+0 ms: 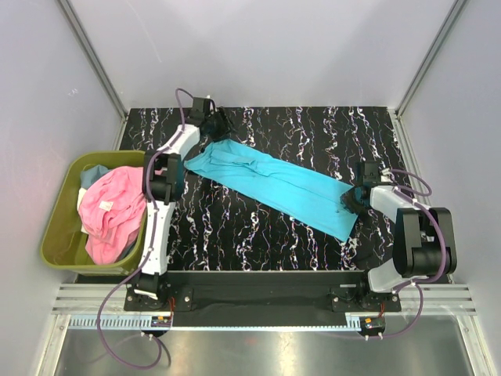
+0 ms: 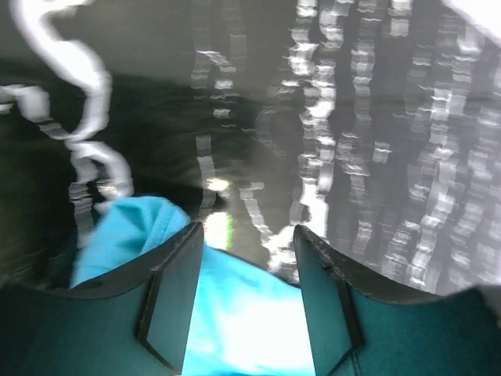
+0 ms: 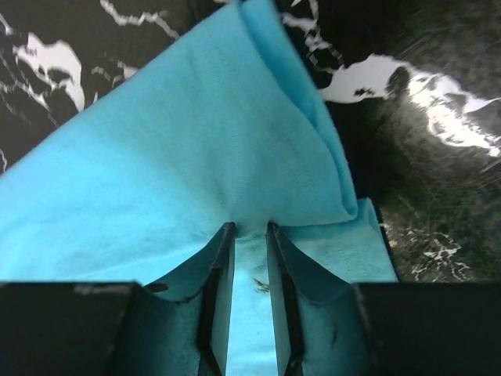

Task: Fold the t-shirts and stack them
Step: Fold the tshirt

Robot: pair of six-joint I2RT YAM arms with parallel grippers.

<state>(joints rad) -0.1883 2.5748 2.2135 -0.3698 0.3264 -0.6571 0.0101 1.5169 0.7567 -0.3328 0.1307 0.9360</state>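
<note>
The turquoise t-shirt point(image 1: 274, 184) lies stretched in a long diagonal band across the black marbled table point(image 1: 329, 133). My right gripper point(image 1: 350, 201) is at the band's near right end. In the right wrist view, that gripper point(image 3: 249, 229) is slightly open at a fold of the turquoise cloth point(image 3: 180, 157). My left gripper point(image 1: 219, 124) is at the far left end of the shirt. In the blurred left wrist view, its jaws point(image 2: 246, 231) stand wide apart and open, with turquoise cloth point(image 2: 235, 313) lying between and below them. A pink t-shirt point(image 1: 113, 207) and a light blue one point(image 1: 94, 176) are heaped in the bin.
The olive-green bin point(image 1: 59, 227) sits off the table's left edge, beside the left arm. White walls close in the table at the back and on both sides.
</note>
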